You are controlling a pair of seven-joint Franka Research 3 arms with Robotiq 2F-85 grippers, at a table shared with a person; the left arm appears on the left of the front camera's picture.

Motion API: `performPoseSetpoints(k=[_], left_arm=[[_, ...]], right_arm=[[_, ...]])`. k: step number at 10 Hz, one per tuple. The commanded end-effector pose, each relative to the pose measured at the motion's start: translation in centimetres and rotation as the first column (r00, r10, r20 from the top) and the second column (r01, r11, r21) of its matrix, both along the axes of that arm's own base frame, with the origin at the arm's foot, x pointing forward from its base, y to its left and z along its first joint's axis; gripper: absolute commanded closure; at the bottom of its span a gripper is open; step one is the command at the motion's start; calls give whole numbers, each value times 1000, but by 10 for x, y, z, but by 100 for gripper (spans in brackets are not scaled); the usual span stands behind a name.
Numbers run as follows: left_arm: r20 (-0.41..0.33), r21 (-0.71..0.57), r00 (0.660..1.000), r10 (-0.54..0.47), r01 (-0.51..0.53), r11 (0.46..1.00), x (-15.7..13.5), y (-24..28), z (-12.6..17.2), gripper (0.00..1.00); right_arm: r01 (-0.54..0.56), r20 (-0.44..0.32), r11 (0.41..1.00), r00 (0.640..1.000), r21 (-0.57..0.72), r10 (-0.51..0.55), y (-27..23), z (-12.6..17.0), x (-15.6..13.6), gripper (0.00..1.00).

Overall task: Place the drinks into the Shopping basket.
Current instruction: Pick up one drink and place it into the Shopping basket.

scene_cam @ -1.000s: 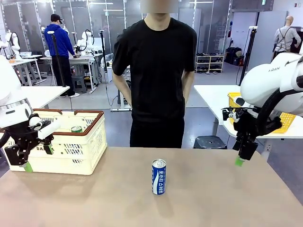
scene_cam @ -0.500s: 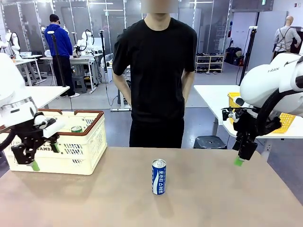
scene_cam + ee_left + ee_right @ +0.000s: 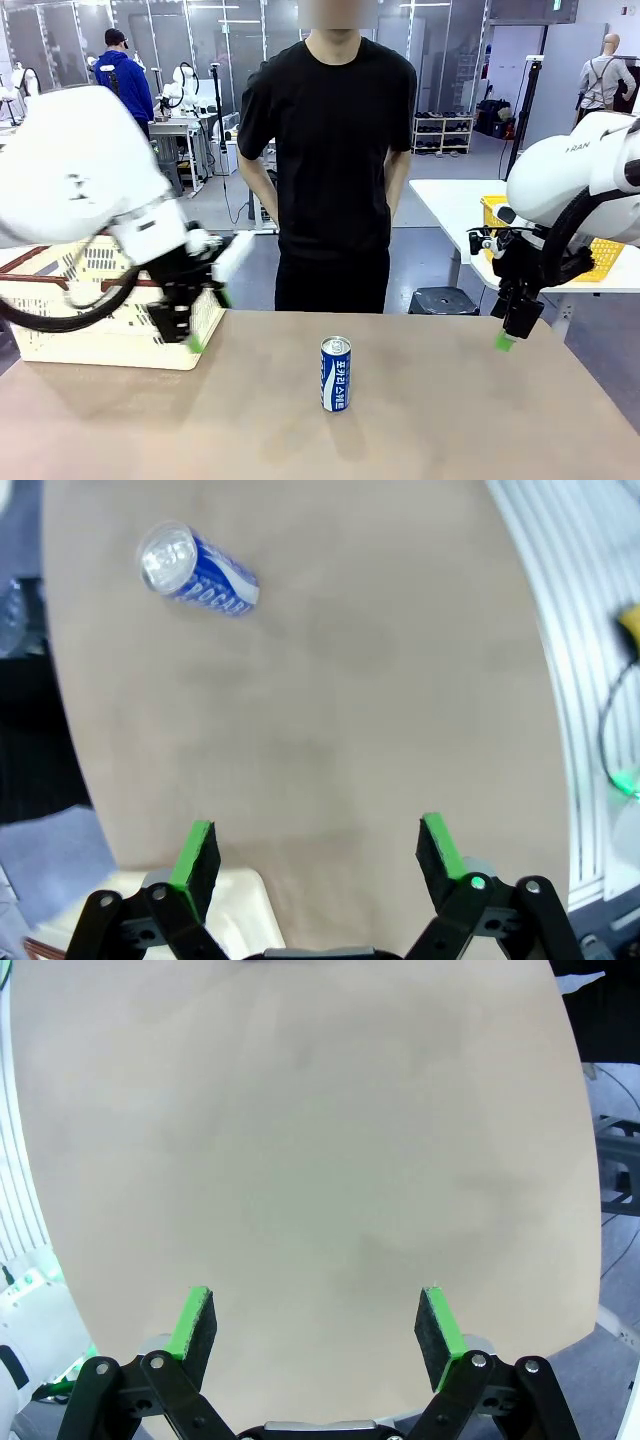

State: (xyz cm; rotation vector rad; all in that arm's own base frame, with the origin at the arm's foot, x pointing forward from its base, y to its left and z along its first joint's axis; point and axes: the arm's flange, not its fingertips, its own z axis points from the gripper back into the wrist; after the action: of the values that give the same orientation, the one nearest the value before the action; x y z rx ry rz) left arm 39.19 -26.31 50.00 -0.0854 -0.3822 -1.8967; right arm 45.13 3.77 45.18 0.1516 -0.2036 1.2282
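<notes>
The 1 blue-and-white can [image 3: 336, 374] at the table's middle looks light, rigid and slick, so the spread, empty left gripper [image 3: 318, 852] should clasp mid-body.

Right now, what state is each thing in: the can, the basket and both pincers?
Blue and white can: upright on the table, mid-table, untouched.
Shopping basket: on the table's left end, partly hidden by the left arm.
Left pincer: open, empty, above the table.
Right pincer: open, empty, above bare table.
</notes>
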Motion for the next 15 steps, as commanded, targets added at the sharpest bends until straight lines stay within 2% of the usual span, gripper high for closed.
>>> performPoseSetpoints(k=[1,3,5,7,8,9,15], left_arm=[[-2,-32,1000,23,-23,999,37,-54,0,0],[8,13,999,43,-43,999,59,-107,-6,0],[-39,36,998,57,-55,998,74,-138,-17,0],[-45,85,996,71,-67,994,81,-162,-26,0],[-6,128,996,90,-88,988,76,-159,-27,0],[-26,40,998,59,-58,998,78,-149,-33,0],[-20,63,997,76,-74,995,81,-154,-33,0]], right_arm=[[-5,-2,1000,1000,1,5,-1,1,-2,0],[-5,-2,1000,1000,1,5,-1,1,-2,0],[-5,-2,1000,1000,1,5,-1,1,-2,0],[-5,-2,1000,1000,1,5,-1,1,-2,0],[-5,-2,1000,1000,1,5,-1,1,-2,0],[-5,-2,1000,1000,1,5,-1,1,-2,0],[-5,-2,1000,1000,1,5,-1,1,-2,0]])
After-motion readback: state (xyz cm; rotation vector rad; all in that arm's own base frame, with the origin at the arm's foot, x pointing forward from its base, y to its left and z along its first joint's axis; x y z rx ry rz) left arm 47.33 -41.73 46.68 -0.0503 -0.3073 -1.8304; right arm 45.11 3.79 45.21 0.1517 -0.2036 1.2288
